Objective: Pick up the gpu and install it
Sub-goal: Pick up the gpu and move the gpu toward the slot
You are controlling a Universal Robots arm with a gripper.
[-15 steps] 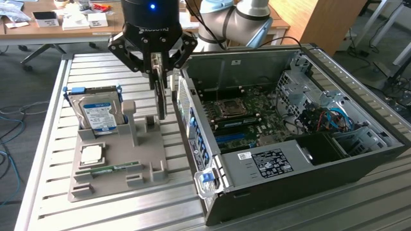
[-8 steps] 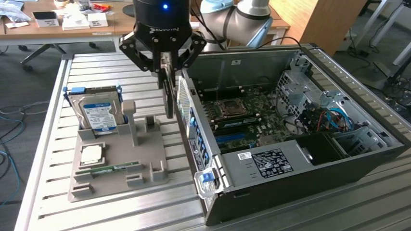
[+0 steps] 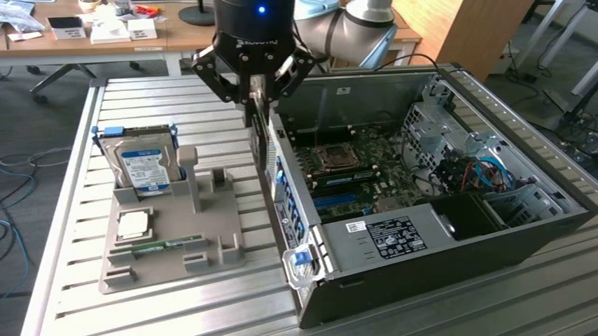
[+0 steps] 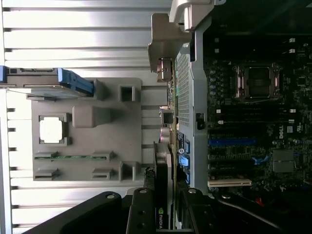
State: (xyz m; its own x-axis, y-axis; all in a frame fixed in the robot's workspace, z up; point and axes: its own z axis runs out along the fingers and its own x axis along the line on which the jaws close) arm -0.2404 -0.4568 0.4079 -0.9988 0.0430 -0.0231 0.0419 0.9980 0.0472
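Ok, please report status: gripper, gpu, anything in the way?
Status: gripper shut on gpu. Card edge-on over computer case wall, not yet in a slot. Case open, no obstacle seen.

Thin dark gpu (image 4: 162, 185), upright, aloft

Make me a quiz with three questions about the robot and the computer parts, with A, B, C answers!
1. Where does the hard drive stand?
A) on the grey tray
B) on the floor
C) on a chair

2. What colour is the memory stick?
A) red
B) green
C) yellow

3. What is the pincer doing?
A) hanging open and empty
B) gripping the hard drive
C) gripping the gpu

Answers:
1 A: it stands upright in a slot of the tray.
2 B: it lies on the tray as a thin green strip.
3 C: the dark card is clamped in it.
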